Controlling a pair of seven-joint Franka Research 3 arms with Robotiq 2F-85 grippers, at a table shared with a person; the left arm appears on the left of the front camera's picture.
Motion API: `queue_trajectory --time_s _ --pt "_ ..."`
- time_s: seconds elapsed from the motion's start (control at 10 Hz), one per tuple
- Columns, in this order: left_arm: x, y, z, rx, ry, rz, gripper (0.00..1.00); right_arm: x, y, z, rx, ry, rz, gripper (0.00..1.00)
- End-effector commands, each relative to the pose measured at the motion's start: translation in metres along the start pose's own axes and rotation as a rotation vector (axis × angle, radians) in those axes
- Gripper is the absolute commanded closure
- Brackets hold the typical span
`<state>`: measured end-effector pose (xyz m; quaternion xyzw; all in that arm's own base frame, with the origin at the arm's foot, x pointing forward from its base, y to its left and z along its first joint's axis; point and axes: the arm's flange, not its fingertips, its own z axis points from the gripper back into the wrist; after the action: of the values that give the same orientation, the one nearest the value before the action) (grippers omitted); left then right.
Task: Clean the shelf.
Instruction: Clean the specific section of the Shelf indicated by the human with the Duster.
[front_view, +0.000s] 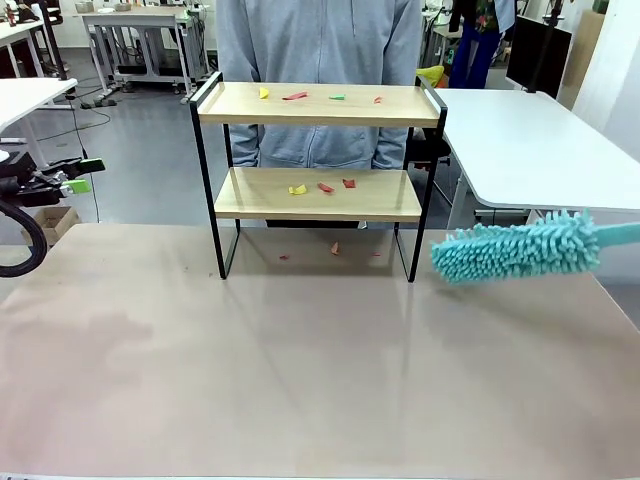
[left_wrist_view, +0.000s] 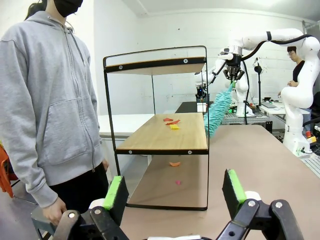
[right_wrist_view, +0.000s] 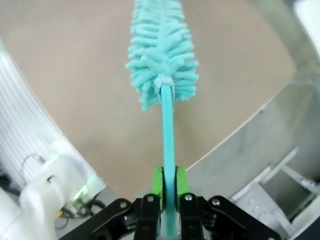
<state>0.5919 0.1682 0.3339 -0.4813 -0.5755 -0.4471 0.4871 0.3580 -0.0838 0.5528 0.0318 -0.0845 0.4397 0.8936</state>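
Note:
The shelf (front_view: 318, 104) stands at the table's far middle, two light wooden boards in a thin black frame. Small red, yellow and green scraps (front_view: 296, 96) lie on the top board, more scraps (front_view: 322, 187) on the lower board (left_wrist_view: 165, 137), and a few on the table beneath. A teal fluffy duster (front_view: 518, 246) hovers just right of the shelf, its head near the right post. My right gripper (right_wrist_view: 168, 187) is shut on the duster's handle (right_wrist_view: 167, 145). My left gripper (front_view: 78, 176) is open at the far left, and in its wrist view its fingers (left_wrist_view: 116, 192) frame the shelf's side.
A person in a grey hoodie (front_view: 320, 60) stands right behind the shelf, hands down (left_wrist_view: 54, 212). The brown tabletop (front_view: 300, 370) in front is bare. A white table (front_view: 530, 140) stands at the back right.

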Motion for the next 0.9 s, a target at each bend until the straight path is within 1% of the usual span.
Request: queue_trajectory --time_s 0.0,0.3,0.4,0.5,0.6,0.7,0.8 --pt "0.003 -0.001 -0.001 -0.001 0.000 -0.003 0.00 0.004 0.016 0.011 0.090 -0.028 0.173 0.87" --pt "0.003 -0.001 -0.001 -0.001 0.000 -0.003 0.00 0.031 0.054 0.009 0.211 -0.067 0.378 0.87" --pt "0.003 -0.001 -0.001 -0.001 0.000 -0.003 0.00 0.040 0.061 0.006 0.226 -0.078 0.412 0.87" --pt "0.003 -0.001 -0.001 -0.001 0.000 -0.003 0.00 0.048 0.066 0.003 0.240 -0.087 0.441 0.87" --pt "0.003 -0.001 -0.001 -0.001 0.000 -0.003 0.00 0.056 0.067 -0.003 0.217 -0.095 0.455 0.87" --pt "0.003 -0.001 -0.001 -0.001 0.000 -0.003 0.00 0.062 0.063 -0.011 0.224 -0.103 0.439 0.87" --pt "0.003 -0.001 -0.001 -0.001 0.000 -0.003 0.00 0.064 0.055 -0.017 0.275 -0.096 0.442 0.87"
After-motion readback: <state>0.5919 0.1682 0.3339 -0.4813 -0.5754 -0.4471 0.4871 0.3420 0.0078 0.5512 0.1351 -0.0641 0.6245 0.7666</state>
